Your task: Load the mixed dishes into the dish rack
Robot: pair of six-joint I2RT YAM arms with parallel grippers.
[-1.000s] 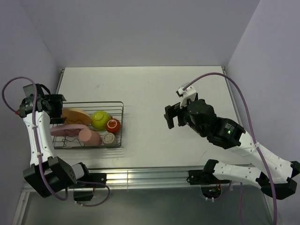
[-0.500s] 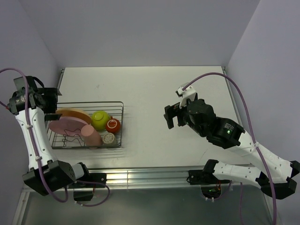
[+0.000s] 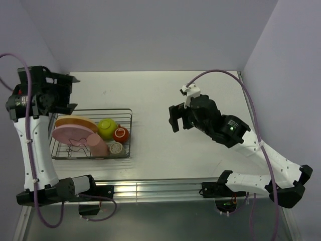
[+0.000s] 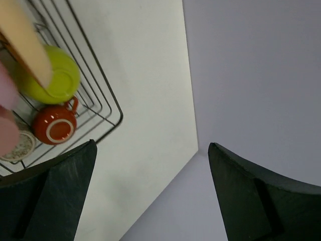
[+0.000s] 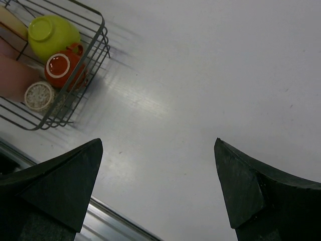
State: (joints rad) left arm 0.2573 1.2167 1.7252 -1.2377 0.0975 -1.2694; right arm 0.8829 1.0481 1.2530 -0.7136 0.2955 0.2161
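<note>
**A:** What does the dish rack (image 3: 123,110) hold?

**B:** All six pieces. The yellow-orange plate (image 3: 75,122) and pink plate (image 3: 69,134) lean overlapping at its left end. The lime-green bowl (image 3: 107,128) and small red-orange cup (image 3: 121,134) sit at the right, their ringed feet showing. The salmon-pink cup (image 3: 98,145) lies on its side beside the tiny beige-grey cup (image 3: 116,148) along the near side.

**A:** Materials?

**B:** Thin dark wire, wavy dividers, low sides. The dishes look smooth, the tiny cup speckled.

**A:** Room to move?

**B:** The rack sits by the left edge of the white surface (image 3: 160,95), and everything to its right lies open. The left gripper (image 4: 151,144) hangs above the rack's far left corner near the wall, jaws wide apart, holding nothing. The right gripper (image 5: 158,140) hovers mid-surface, jaws also spread.
</note>
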